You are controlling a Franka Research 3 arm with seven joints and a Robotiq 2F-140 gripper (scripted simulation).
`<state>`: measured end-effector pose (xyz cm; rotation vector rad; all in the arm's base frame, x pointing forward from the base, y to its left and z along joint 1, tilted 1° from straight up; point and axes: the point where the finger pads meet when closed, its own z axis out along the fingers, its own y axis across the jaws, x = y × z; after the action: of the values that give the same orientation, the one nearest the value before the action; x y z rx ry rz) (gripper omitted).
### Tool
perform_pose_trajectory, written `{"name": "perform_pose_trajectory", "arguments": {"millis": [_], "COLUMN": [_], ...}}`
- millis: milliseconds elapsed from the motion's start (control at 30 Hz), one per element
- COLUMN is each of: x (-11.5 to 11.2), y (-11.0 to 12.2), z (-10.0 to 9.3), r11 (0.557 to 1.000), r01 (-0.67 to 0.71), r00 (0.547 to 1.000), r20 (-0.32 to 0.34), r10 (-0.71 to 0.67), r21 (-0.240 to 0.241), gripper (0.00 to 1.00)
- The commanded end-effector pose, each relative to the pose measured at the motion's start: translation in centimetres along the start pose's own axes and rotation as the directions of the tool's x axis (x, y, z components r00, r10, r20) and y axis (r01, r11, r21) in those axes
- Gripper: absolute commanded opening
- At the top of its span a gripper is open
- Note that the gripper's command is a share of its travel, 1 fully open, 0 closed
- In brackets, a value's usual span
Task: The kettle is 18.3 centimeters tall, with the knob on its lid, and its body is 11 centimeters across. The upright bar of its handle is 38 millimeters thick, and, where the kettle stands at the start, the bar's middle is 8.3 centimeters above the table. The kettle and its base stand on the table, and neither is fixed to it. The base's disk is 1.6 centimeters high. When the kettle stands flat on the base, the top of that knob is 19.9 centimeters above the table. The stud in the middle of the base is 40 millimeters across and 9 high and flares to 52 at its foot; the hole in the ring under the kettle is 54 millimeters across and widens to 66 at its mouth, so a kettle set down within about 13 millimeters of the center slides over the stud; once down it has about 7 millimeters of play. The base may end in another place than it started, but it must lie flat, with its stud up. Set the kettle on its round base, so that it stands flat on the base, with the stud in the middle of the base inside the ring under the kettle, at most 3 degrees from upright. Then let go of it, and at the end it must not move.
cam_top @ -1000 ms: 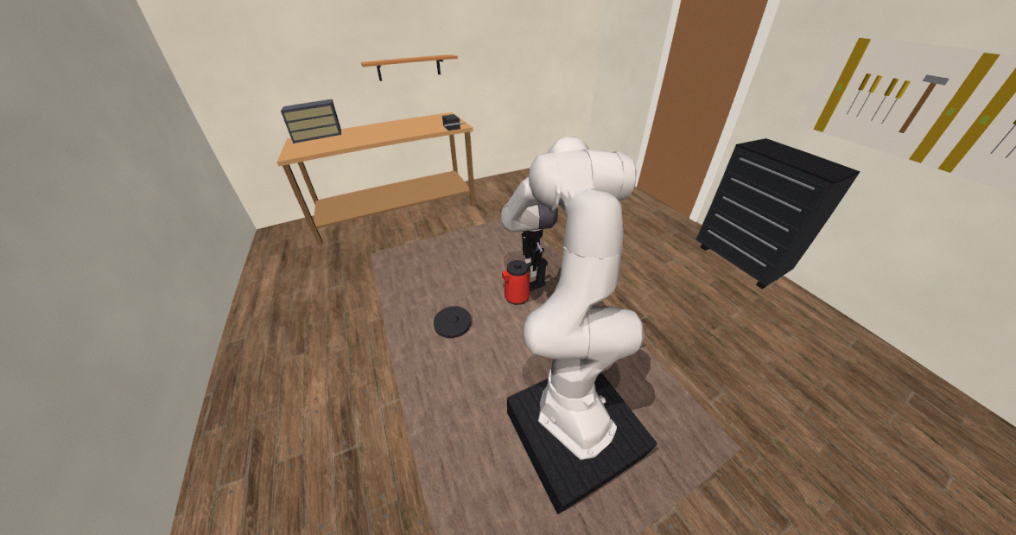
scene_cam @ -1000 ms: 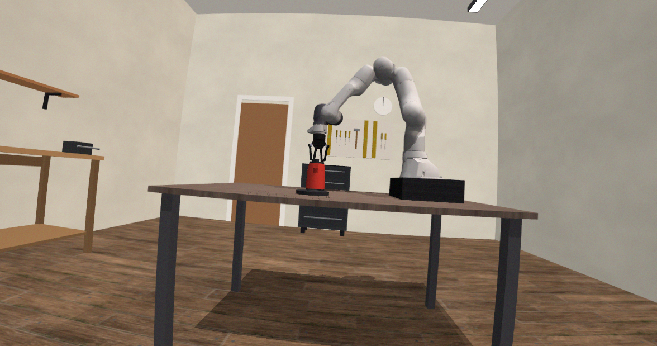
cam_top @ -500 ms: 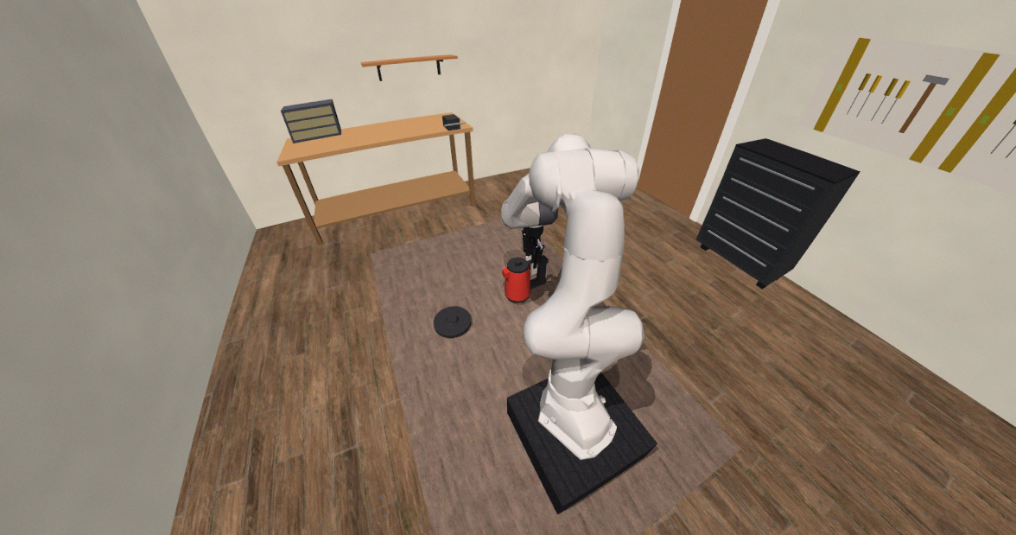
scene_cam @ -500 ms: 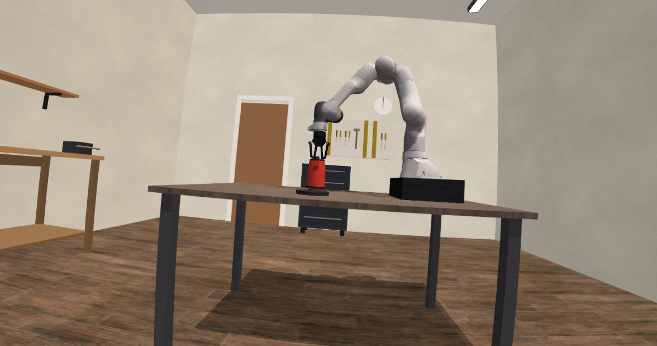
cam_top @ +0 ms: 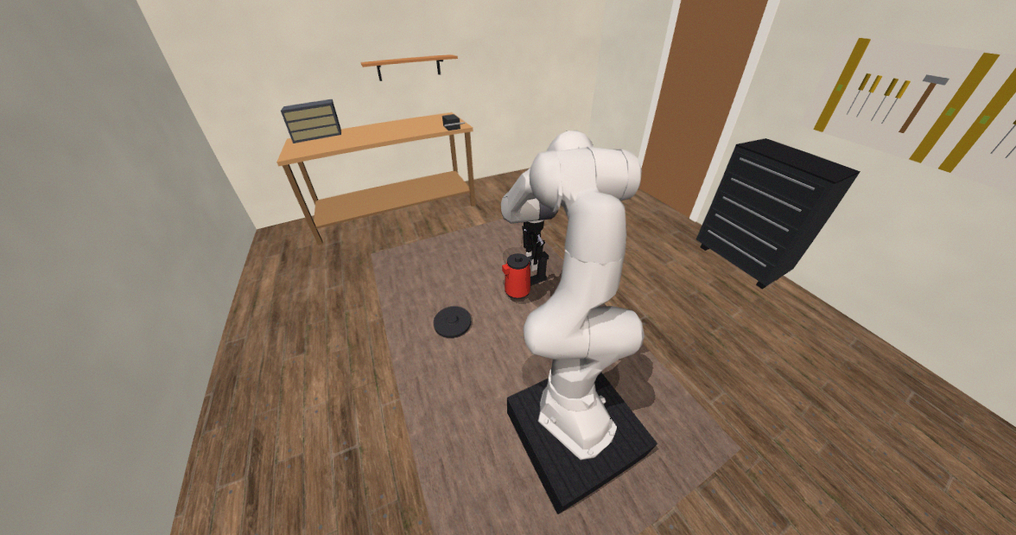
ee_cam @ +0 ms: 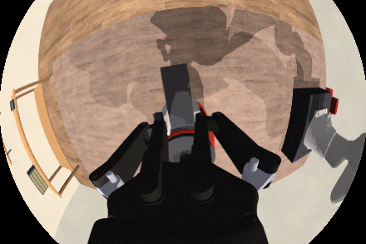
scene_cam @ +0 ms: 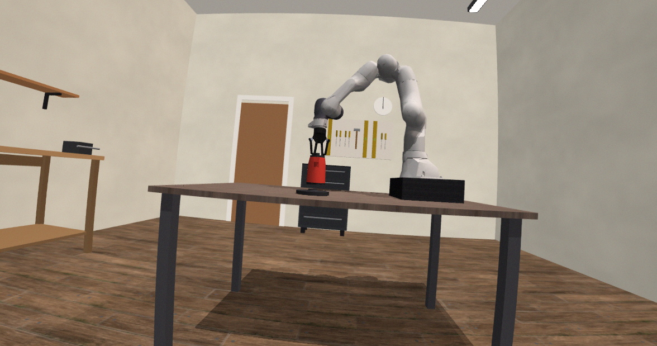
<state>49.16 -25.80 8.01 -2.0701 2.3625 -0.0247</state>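
Observation:
The red kettle (cam_top: 517, 276) hangs upright a little above the table, and in the exterior view (scene_cam: 315, 169) there is a small gap under it. My gripper (cam_top: 534, 255) comes down from above and is shut on the kettle's dark handle. In the wrist view my fingers clamp the handle bar, with the red rim and grey lid (ee_cam: 180, 115) just below them. The black round base (cam_top: 452, 321) lies flat on the table, stud up, well to the left of the kettle. In the front view the base (scene_cam: 312, 192) lies nearer the camera than the kettle.
The arm's black mounting block (cam_top: 579, 442) sits at the table's near end. A wooden workbench (cam_top: 377, 165) and a black drawer chest (cam_top: 775, 207) stand on the floor away from the table.

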Motion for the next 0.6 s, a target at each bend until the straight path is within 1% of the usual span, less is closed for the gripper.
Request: {"name": "perform_pose_trajectory", "arguments": {"millis": [0,567], "x": [-0.01,-0.01], "y": [-0.21,-0.21], "z": [-0.82,-1.0], "r11": [1.0,1.0], "r01": [0.004,0.004], "r00": [1.0,1.0], "r20": [0.001,0.001], "r10": [-0.004,-0.004], "r21": [0.004,0.004], "gripper": [0.0,0.0]}}
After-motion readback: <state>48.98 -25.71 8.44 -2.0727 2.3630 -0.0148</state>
